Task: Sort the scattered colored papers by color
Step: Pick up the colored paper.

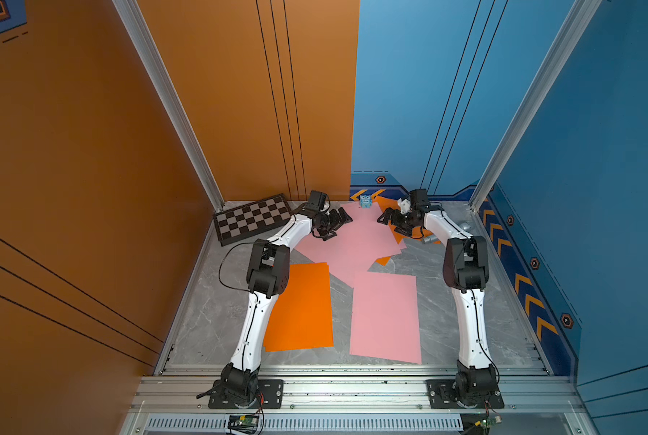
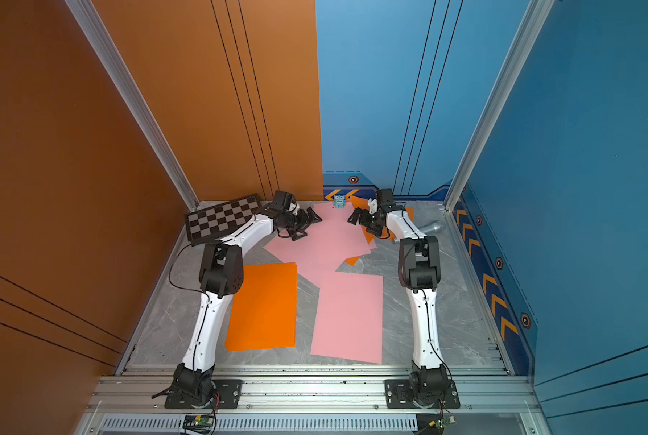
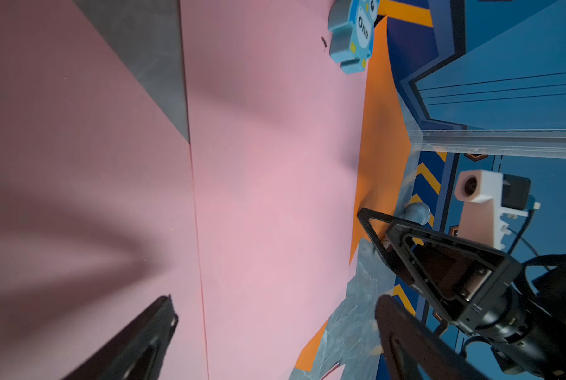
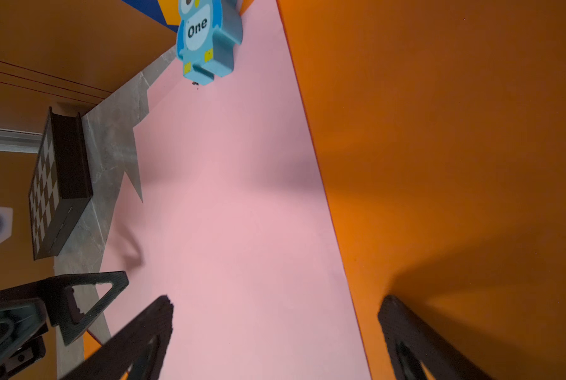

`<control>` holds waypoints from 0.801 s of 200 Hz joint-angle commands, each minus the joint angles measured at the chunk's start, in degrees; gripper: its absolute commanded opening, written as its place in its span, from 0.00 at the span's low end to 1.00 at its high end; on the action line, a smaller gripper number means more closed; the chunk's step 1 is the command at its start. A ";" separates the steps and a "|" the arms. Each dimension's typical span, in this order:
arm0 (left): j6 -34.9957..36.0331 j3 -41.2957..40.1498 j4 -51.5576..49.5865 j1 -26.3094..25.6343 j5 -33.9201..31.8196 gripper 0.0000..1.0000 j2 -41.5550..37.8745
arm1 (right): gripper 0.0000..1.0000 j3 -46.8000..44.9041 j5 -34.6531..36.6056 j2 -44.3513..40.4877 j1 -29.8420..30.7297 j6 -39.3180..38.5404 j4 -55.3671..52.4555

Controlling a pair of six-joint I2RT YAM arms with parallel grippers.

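Observation:
A neat stack of orange papers (image 1: 299, 307) lies front left, and a pink paper (image 1: 385, 318) lies front centre. At the back, overlapping pink papers (image 2: 326, 241) cover orange sheets (image 1: 397, 235) whose corners stick out on the right. My left gripper (image 1: 341, 228) hovers open over the left part of that pile, with only pink paper (image 3: 268, 184) between its fingers. My right gripper (image 1: 388, 226) faces it from the right, also open and empty. It straddles the edge where pink (image 4: 229, 197) meets an orange sheet (image 4: 456, 148).
A black-and-grey chessboard (image 1: 252, 222) lies at the back left corner. A small blue owl toy (image 1: 365, 201) marked "One" stands on the pile's far edge by the back wall. A grey cylinder (image 1: 463, 227) lies at the back right. Walls close three sides.

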 commanded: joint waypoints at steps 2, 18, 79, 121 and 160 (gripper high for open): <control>-1.79 1.56 0.32 -0.51 1.13 0.98 1.90 | 1.00 1.41 -0.29 1.92 0.08 -0.43 -3.67; -1.97 1.24 0.35 -0.50 1.00 0.98 2.13 | 1.00 1.43 -0.95 2.34 0.06 -0.52 -4.86; -3.44 2.97 0.36 -0.76 2.84 0.98 5.08 | 1.00 0.14 -6.02 3.79 1.30 -0.08 -8.18; -4.25 5.05 0.36 -0.99 4.59 0.98 6.66 | 1.00 -1.46 -8.92 3.31 1.58 -0.10 -8.71; -5.12 6.72 0.53 -1.03 5.93 0.98 7.68 | 1.00 -2.21 -12.28 2.56 1.84 0.02 -8.64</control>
